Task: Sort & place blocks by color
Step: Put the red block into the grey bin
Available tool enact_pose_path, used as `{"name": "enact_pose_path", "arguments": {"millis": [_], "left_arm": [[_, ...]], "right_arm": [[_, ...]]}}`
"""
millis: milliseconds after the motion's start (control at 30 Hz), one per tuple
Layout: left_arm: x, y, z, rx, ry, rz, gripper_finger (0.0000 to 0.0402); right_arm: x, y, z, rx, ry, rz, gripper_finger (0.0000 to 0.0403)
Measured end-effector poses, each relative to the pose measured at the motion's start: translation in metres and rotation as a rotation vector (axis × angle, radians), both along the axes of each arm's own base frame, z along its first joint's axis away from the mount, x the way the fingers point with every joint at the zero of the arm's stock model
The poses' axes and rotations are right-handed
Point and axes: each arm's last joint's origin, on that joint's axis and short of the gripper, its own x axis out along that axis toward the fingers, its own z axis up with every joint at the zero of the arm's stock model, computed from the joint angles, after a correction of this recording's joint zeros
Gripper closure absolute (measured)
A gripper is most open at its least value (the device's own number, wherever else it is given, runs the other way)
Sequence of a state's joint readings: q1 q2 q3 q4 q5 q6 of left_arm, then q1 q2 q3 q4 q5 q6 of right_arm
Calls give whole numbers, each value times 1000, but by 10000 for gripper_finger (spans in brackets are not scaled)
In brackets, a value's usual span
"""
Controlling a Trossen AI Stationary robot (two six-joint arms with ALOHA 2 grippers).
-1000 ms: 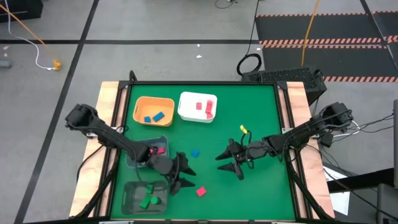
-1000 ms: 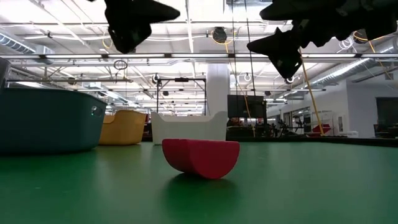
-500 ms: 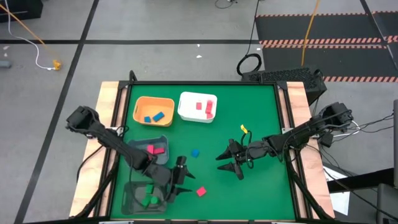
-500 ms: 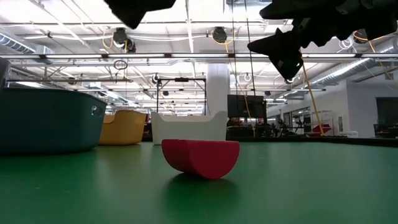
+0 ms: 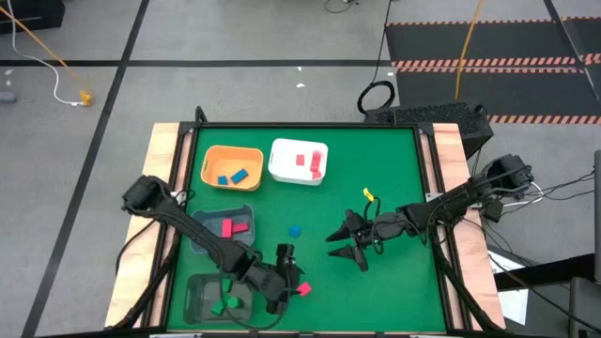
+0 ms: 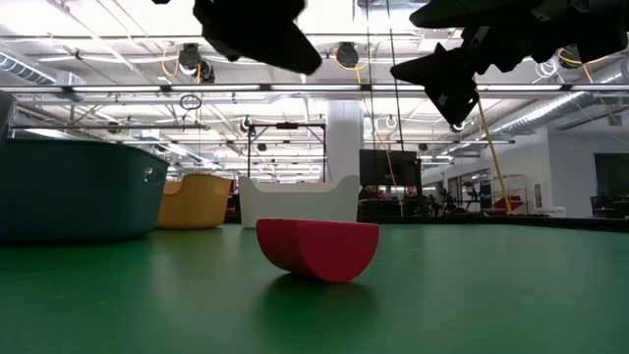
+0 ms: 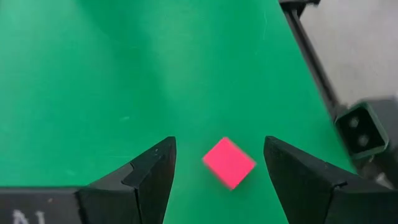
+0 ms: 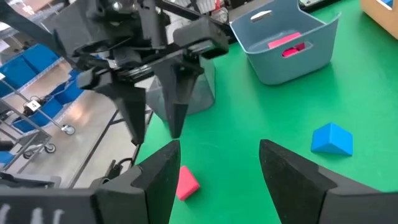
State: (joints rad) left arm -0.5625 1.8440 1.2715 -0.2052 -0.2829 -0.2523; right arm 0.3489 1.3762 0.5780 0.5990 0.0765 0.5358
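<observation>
A red block lies on the green mat near the front edge, also seen in the high view and the low view. My left gripper hovers open just above it, one finger on each side, touching nothing; in the high view the left gripper stands just left of the block. A blue block lies mid-table. My right gripper waits open and raised, right of centre, and its wrist view shows the red block and the blue block on the mat.
At the back stand an orange bin with blue blocks and a white bin with red ones. A grey bin with pink blocks and a dark bin with green ones stand on the left. A yellow tag is on my right gripper's cable.
My left gripper has swung toward the table's right and near edge, over the red block, and has rolled at the wrist while staying open. The red block has kept its place.
</observation>
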Motion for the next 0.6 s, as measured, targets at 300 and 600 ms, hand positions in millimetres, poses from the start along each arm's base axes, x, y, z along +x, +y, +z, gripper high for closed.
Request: {"name": "enact_pose_path", "arguments": {"millis": [300, 600], "left_arm": [[-3, 5, -9, -159, 47, 259, 158], [5, -10, -36, -233, 47, 295, 138]], "right_arm": [[0, 0, 0, 0, -3, 0, 193], [0, 0, 0, -1, 1, 0, 193]]}}
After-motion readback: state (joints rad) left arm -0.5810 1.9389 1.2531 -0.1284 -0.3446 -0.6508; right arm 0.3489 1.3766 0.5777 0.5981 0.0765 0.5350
